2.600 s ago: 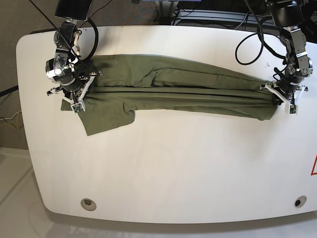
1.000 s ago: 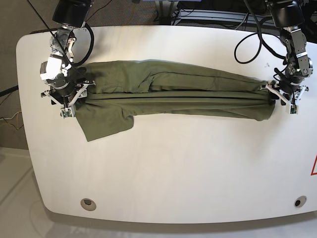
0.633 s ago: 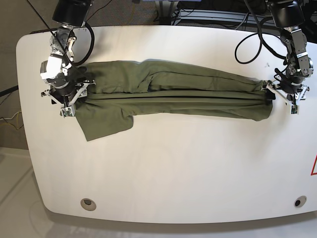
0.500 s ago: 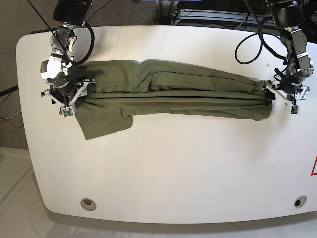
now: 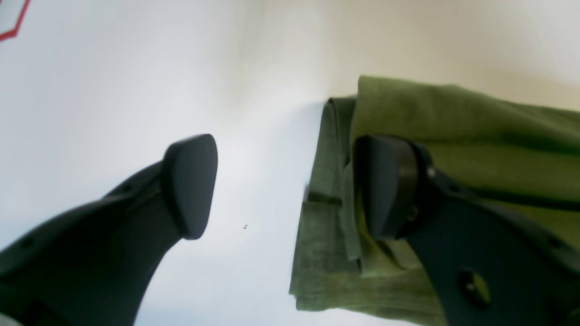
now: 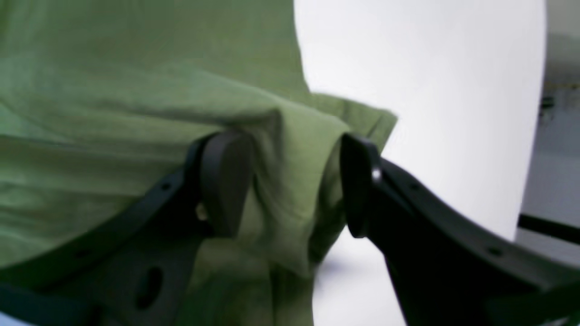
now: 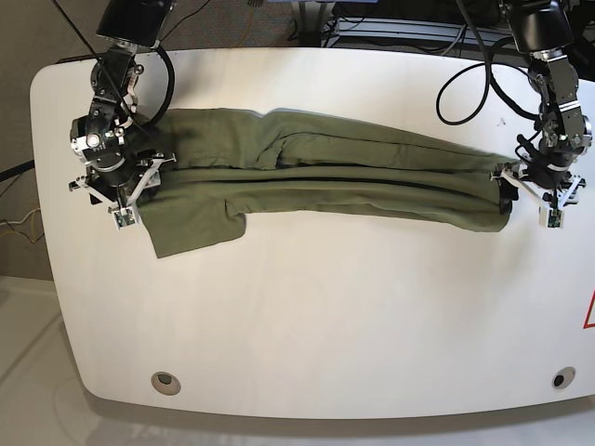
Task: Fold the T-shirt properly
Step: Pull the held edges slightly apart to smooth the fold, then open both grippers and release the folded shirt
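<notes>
The olive-green T-shirt [image 7: 353,172] lies drawn out in a long, narrow band across the white table [image 7: 325,316], one sleeve [image 7: 195,228] spread toward the front at the view's left. On that side my right gripper [image 7: 125,190] is part open at the shirt's end; the right wrist view shows a bunched fold of the T-shirt [image 6: 136,68] filling the right gripper [image 6: 294,181]. At the view's right my left gripper [image 7: 532,190] stands open at the other end. In the left wrist view the left gripper [image 5: 287,185] has one finger over bare table and the other over the T-shirt's [image 5: 453,117] layered edge.
Black cables [image 7: 465,84] loop over the table's far right corner behind the left arm. Two round holes [image 7: 165,381] [image 7: 558,378] sit near the front edge. A red mark [image 7: 589,311] shows at the table's right edge.
My left gripper has opened and let go of the shirt's end, shifting slightly toward the front. My right gripper has drawn its end a little toward the front-left, and has now opened.
</notes>
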You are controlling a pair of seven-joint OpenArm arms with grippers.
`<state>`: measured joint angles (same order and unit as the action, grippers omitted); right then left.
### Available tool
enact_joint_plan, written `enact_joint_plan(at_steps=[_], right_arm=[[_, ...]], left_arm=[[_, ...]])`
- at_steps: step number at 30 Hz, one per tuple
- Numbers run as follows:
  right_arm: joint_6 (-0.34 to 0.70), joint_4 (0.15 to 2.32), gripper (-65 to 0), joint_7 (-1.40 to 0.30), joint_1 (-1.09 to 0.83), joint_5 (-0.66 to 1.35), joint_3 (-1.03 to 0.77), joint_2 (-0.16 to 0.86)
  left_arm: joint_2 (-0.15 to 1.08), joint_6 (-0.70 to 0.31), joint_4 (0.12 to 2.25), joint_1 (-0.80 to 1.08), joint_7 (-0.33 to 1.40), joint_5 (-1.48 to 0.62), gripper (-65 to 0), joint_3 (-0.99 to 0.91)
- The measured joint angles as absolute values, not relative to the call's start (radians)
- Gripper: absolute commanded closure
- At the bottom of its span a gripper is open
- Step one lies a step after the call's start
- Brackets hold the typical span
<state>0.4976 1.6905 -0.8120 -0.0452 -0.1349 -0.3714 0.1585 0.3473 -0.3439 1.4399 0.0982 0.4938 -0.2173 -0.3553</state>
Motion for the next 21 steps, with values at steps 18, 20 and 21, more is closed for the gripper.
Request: enact_joint_plan(at_steps=[18,20,21], right_arm=[[0.498,1.837,-56.3,-0.895,-0.065,-0.135,-0.371,0.158],[0.498,1.837,-59.5,-0.896,-0.077,-0.136,-0.371,0.158],[0.498,1.838,-59.5,-0.898,-0.081,-0.136,-0.371,0.158]], left_arm=[[0.344,-0.344,1.509,0.100,0.531,-0.217,-46.6,-0.355],[0.344,-0.344,1.509,0.100,0.532,-0.217,-46.7,-0.355],[0.344,-0.344,1.509,0.099,0.531,-0.217,-46.7,-0.355]])
